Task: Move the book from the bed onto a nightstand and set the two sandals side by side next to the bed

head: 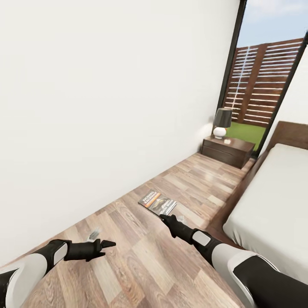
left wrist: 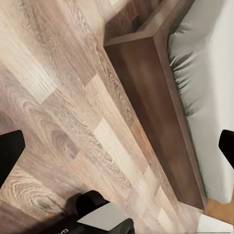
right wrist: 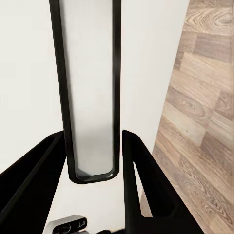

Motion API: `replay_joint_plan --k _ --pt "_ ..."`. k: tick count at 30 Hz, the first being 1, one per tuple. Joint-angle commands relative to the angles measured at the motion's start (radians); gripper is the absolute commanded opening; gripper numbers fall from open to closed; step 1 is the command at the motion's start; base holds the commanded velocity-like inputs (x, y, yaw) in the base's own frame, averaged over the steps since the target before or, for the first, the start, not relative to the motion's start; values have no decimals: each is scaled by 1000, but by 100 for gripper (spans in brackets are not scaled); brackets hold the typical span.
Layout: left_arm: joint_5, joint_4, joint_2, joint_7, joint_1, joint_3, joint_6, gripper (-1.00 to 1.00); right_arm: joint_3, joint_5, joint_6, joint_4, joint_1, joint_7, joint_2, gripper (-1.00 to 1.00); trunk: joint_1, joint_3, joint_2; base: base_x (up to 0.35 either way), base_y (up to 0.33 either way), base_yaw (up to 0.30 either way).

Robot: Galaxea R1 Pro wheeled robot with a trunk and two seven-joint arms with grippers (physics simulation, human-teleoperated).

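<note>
The book (head: 157,203), dark-covered with an orange band, is held in my right gripper above the wooden floor between the white wall and the bed (head: 273,205). My right gripper (head: 164,218) is closed on the book's near edge; its dark fingers (right wrist: 141,180) frame the book. My left gripper (head: 108,245) hangs low over the floor to the left, open wide and holding nothing. Its view looks down on the bed's wooden frame (left wrist: 156,112). The nightstand (head: 228,150) stands beyond the book, beside the headboard. The sandals are out of view.
A black-shaded lamp (head: 222,122) with a white base sits on the nightstand. Behind it a tall black-framed window (head: 256,85) shows a slatted fence and grass. The white wall (head: 107,107) runs along the left, leaving a narrow strip of floor (head: 141,261).
</note>
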Motion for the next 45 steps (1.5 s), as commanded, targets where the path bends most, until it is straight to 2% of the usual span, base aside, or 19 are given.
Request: replay_joint_plan --k 1,45 --pt "-6 -1 0 -3 0 8 8 100 3 -14 7 2 -1 3 1 -100 0 -1 0 98 68 -209" --pt "-6 -1 5 -4 0 8 8 100 4 -14 7 2 -1 3 1 -100 0 -1 0 101 151 -165"
